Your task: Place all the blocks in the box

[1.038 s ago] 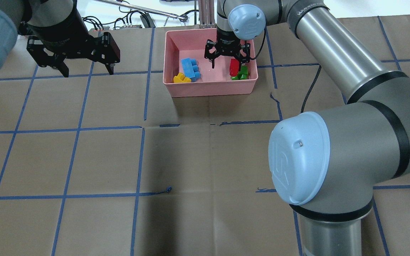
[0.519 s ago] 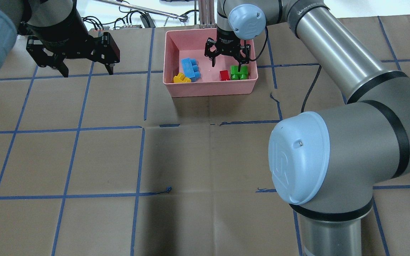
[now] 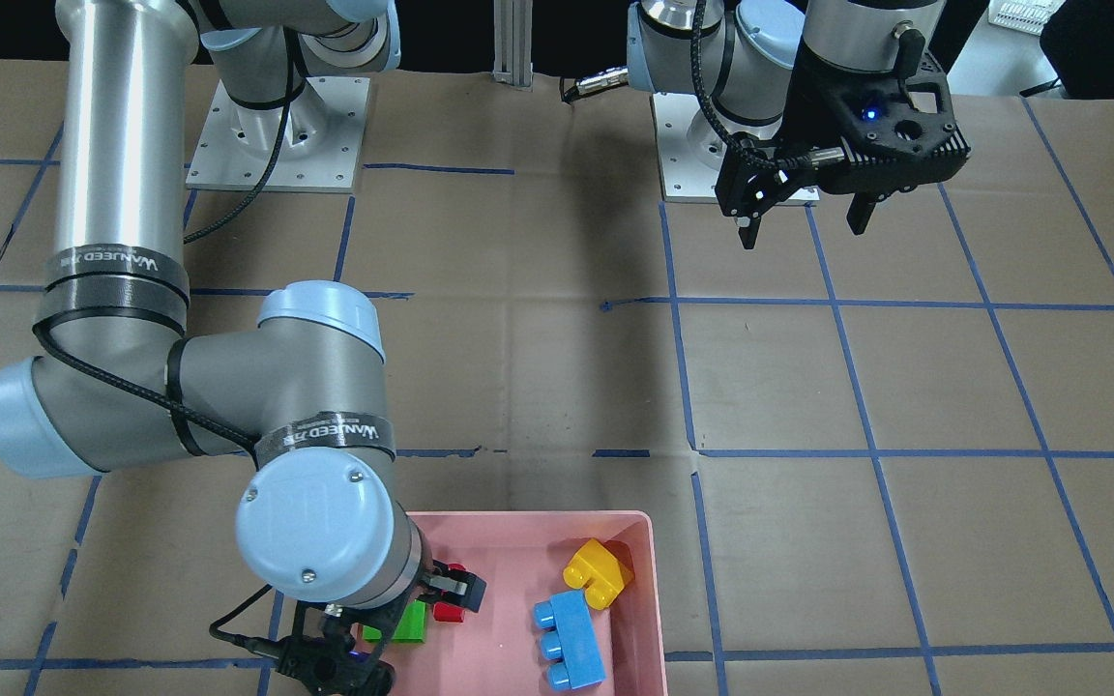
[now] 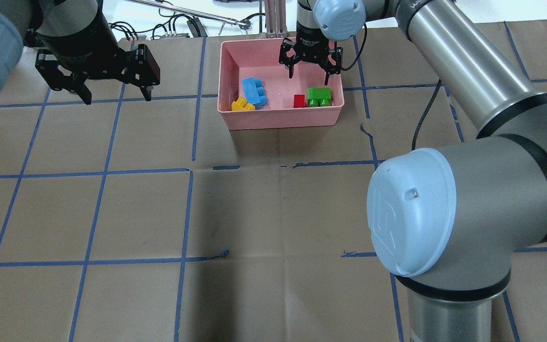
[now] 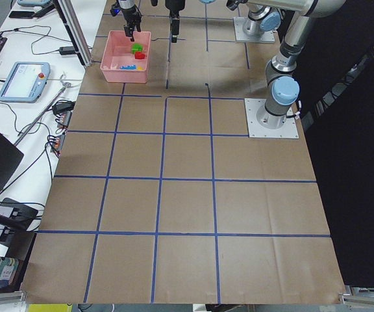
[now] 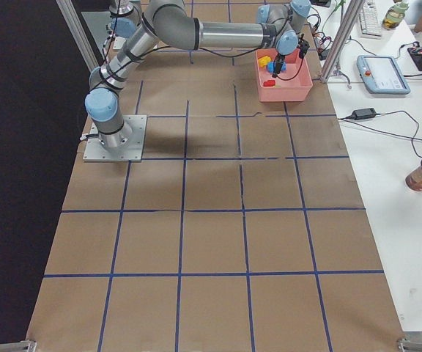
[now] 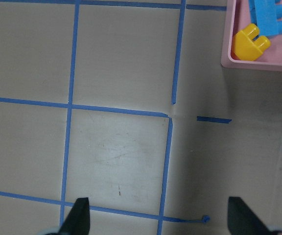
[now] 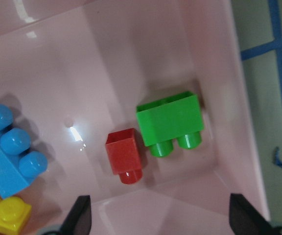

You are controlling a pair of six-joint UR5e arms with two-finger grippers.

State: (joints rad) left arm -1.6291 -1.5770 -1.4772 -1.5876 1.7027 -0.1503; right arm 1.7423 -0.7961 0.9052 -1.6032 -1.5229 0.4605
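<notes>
The pink box [image 4: 280, 118] stands at the table's far middle. In it lie the light blue block [image 4: 253, 92] and the yellow block [image 4: 241, 104] on the left, and the red block [image 4: 298, 100] beside the green block [image 4: 319, 93] on the right. My right gripper [image 4: 309, 77] is open and empty above the box's far right part; its wrist view shows the green block [image 8: 169, 119] and the red block [image 8: 125, 152] below it. My left gripper [image 4: 117, 97] is open and empty over bare table left of the box.
Brown paper with blue tape lines [image 4: 193, 171] covers the table. An aluminium post [image 4: 273, 19] and cables [image 4: 174, 26] sit just beyond the box's far side. The right arm's elbow [image 4: 411, 209] looms over the near right.
The right gripper let go of the red block, which now lies in the box beside the green one. The open gripper then rose and moved toward the box's far side. The left arm stayed still.
</notes>
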